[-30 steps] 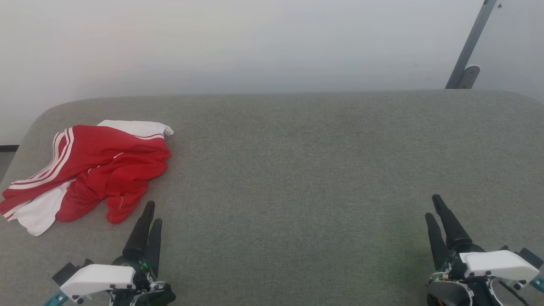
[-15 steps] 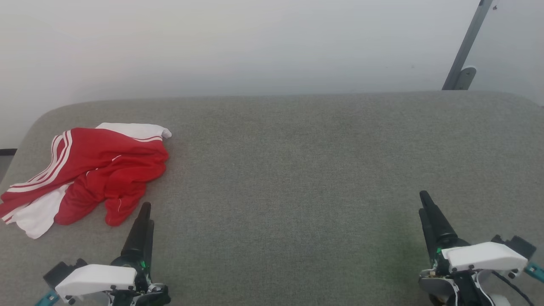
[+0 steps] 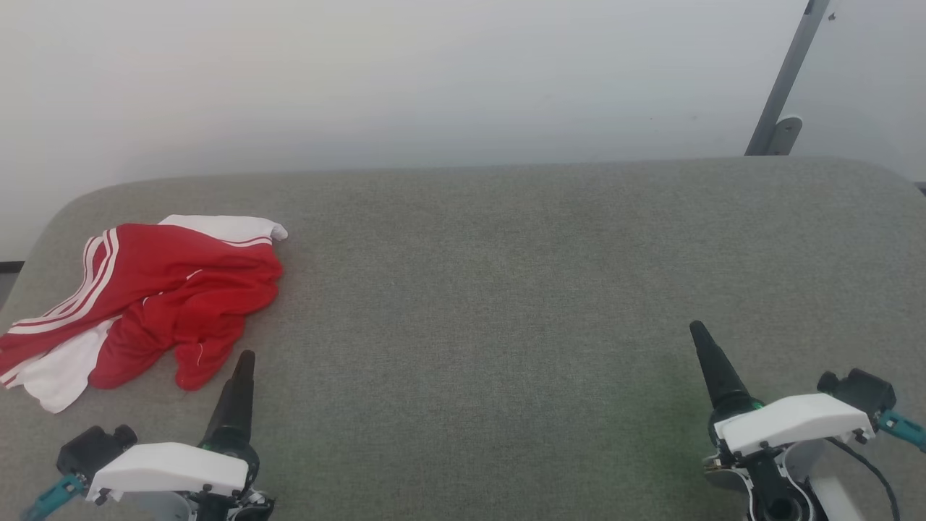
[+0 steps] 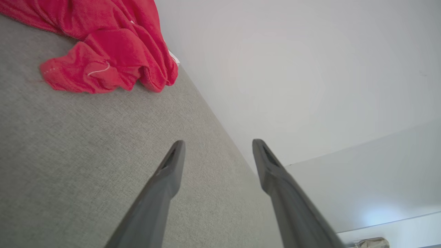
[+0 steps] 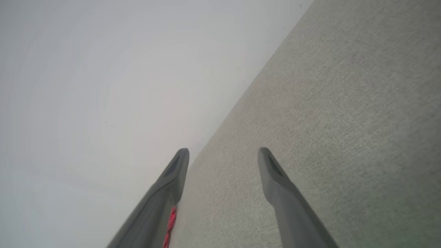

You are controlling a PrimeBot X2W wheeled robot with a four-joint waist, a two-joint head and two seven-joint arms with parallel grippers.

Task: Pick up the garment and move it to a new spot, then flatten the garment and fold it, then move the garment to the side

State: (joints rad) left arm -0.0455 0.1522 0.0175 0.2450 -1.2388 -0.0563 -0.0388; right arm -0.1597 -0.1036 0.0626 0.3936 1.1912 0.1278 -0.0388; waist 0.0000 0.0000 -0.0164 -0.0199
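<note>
Lying crumpled on the grey fabric tabletop [image 3: 470,275] is one garment [image 3: 152,289], red with two white patches showing, one at its far edge and one at its near left corner, and white stripes along a red band. It sits just ahead and to the left of the left gripper [image 3: 246,356], near the fingertips but apart from them, with a strip of bare tabletop between. Two grippers are in sight, each with two dark fingers, four in all.

In the left wrist view the left pair of fingers [image 4: 165,186] stands wide apart with nothing between them, and the red cloth lies bunched beyond and to the left of the left-hand tip.

The right gripper [image 3: 697,327] hovers over bare tabletop, with the garment well apart, far off to the left of its fingers. In the right wrist view that pair is spread equally wide and holds nothing, and a thin sliver of red shows beside the left-hand finger near the bottom edge.

One grey metal post [image 3: 785,79] leans against the pale wall [image 3: 434,79], beyond the tabletop's far edge, ahead and to the right of the right fingers.
</note>
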